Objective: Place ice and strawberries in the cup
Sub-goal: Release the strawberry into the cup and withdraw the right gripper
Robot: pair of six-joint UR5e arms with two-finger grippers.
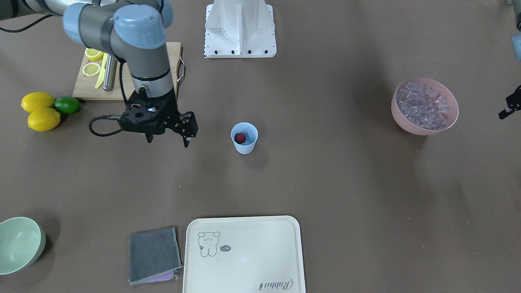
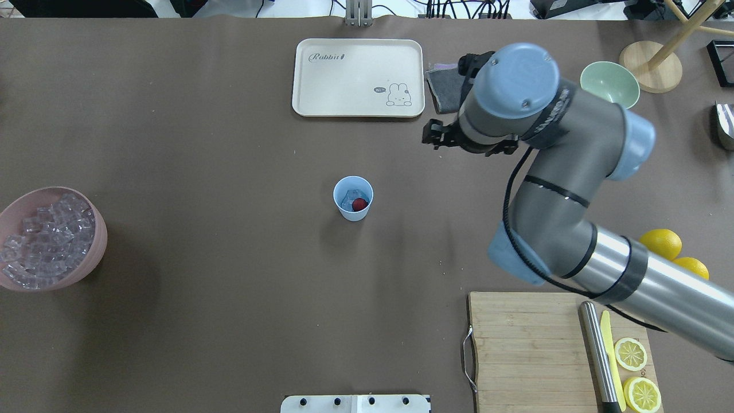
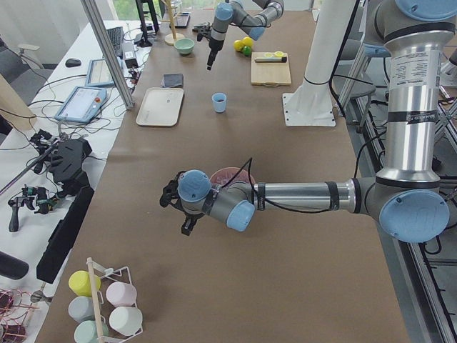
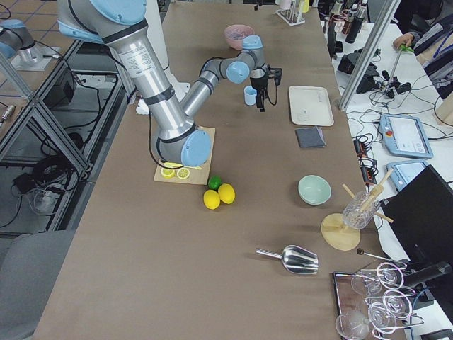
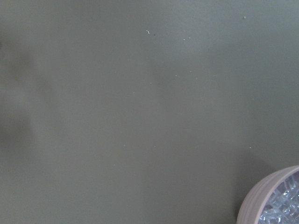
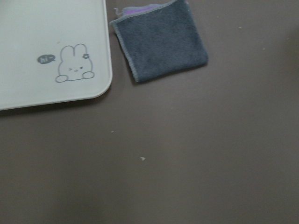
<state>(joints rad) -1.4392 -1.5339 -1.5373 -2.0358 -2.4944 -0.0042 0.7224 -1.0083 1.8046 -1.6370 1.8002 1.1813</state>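
The light-blue cup (image 1: 244, 138) (image 2: 353, 198) stands upright mid-table. Inside it lie a red strawberry (image 1: 241, 138) (image 2: 359, 203) and some clear ice (image 2: 348, 199). Many more ice cubes (image 1: 423, 105) (image 2: 46, 238) fill the pink bowl (image 1: 411, 126) (image 2: 97, 252) at the table's end on my left side. My right gripper (image 1: 169, 141) hangs open and empty above the table, apart from the cup, toward my right. Only a black piece of my left gripper (image 1: 508, 108) shows at the frame edge, past the pink bowl; it is open.
A cream tray (image 1: 244, 228) (image 6: 28, 93) and a folded grey cloth (image 1: 154, 254) (image 6: 161, 42) lie at the far edge. A pale green bowl (image 1: 20, 244), two lemons (image 1: 40, 112), a lime (image 1: 67, 105) and a cutting board (image 2: 516, 344) with lemon slices occupy my right side.
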